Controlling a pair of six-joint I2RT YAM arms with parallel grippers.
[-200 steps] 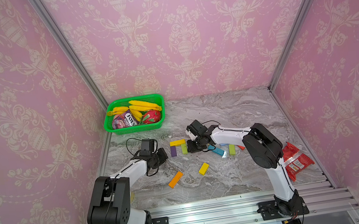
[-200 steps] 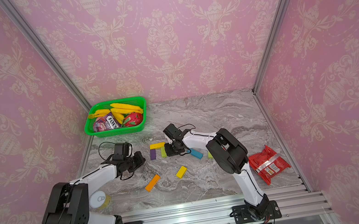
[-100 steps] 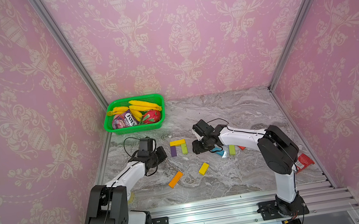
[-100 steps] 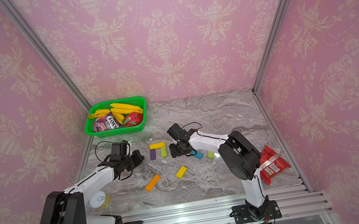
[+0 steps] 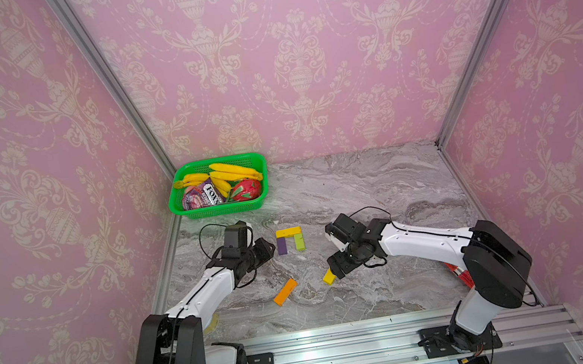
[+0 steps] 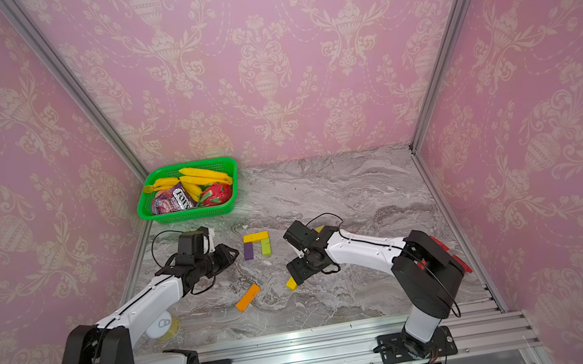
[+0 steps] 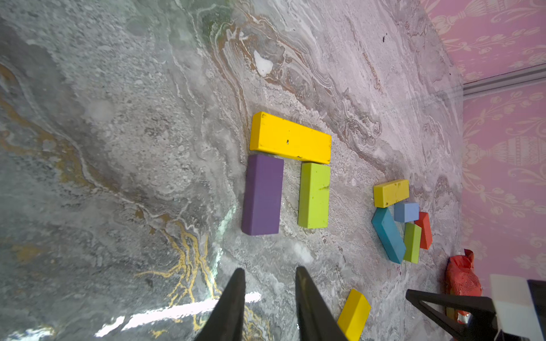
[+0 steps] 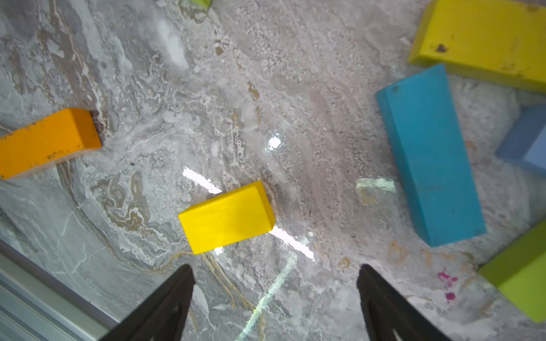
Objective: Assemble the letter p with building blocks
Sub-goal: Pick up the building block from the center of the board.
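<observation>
1. The letter is partly built. A long yellow block [image 7: 290,138] lies flat on the worktop [image 5: 361,188]. A purple block [image 7: 262,195] and a lime block [image 7: 314,195] butt against its robot-side edge, with a gap between them.
2. The left end effector [image 7: 269,271] hangs on the robot side of the long yellow block, just past the purple block's end. Its fingers are a little apart and hold nothing.
3. The right end effector [image 8: 275,267] has its fingers wide apart and empty. It points at a small yellow block [image 8: 227,217] that lies nearer the robot than the long yellow block, and to its right.
4. Risk: the small block sits skewed to the fingers, so closing could twist or shove it instead of pinching it.
5. Risk: carrying it in below the long yellow block could nudge the lime block, because the gap is tight and both arms crowd there.
6. The left wrist view shows a cluster of spare blocks [image 7: 391,193] right of the long yellow block. In both top views the right arm [image 5: 428,241] covers most of them.
7. Both top views show an orange block [image 5: 285,292], which the left wrist view misses.
</observation>
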